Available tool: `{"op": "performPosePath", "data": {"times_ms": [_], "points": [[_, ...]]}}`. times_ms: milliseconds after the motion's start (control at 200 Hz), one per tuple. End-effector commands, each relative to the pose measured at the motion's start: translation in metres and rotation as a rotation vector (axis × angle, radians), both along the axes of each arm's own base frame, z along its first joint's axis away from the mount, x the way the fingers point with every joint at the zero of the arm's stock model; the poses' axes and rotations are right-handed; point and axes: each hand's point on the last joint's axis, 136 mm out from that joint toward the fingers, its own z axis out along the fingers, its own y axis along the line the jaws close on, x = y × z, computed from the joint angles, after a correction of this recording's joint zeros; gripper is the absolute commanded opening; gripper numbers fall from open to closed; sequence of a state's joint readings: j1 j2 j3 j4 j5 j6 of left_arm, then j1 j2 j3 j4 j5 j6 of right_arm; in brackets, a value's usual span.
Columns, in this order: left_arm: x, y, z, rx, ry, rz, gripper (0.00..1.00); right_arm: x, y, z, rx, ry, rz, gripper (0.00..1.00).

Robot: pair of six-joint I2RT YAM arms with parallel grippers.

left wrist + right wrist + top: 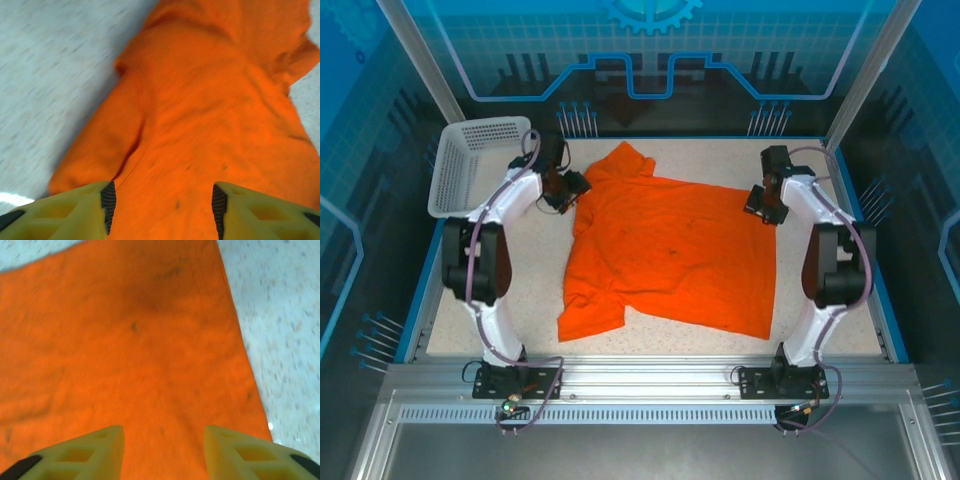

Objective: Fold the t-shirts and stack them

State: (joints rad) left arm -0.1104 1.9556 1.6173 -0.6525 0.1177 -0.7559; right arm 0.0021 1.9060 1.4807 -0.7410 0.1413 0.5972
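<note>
One bright orange t-shirt (670,250) lies spread on the speckled table, a sleeve poking out at its far end and its near left part rumpled. My left gripper (570,190) hovers at the shirt's far left edge. In the left wrist view it (162,200) is open, with creased orange fabric (200,110) lying below the gap. At the shirt's far right edge is my right gripper (760,205). Its yellow jaws (164,445) also stand open, over flat cloth (125,340) close to the shirt's straight edge. Nothing is pinched in either gripper.
A white perforated basket (470,165) sits at the far left corner, just left of the left arm. Blue enclosure walls ring the table (820,330). Bare tabletop shows to the left, right and near side of the shirt.
</note>
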Motion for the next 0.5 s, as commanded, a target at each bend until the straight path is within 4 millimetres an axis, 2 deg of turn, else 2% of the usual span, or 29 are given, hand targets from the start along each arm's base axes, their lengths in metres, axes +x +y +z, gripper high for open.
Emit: {"op": "performPosePath", "data": {"times_ms": [0, 75, 190, 345, 495], "points": [[0.010, -0.006, -0.020, 0.029, 0.077, -0.089, 0.57, 0.024, -0.002, -0.014, 0.079, 0.035, 0.031, 0.40], [0.020, -0.002, -0.029, 0.083, 0.091, -0.121, 0.64, 0.035, -0.005, -0.027, 0.101, 0.050, 0.028, 0.38], [0.031, 0.006, -0.040, 0.159, 0.094, -0.165, 0.65, 0.045, -0.016, -0.049, 0.112, 0.098, 0.007, 0.36], [0.038, 0.007, -0.056, 0.199, 0.103, -0.237, 0.60, 0.048, -0.036, -0.064, 0.149, 0.114, -0.070, 0.36], [0.043, 0.001, -0.069, 0.201, 0.092, -0.279, 0.53, 0.049, -0.042, -0.071, 0.179, 0.116, -0.086, 0.36]]}}
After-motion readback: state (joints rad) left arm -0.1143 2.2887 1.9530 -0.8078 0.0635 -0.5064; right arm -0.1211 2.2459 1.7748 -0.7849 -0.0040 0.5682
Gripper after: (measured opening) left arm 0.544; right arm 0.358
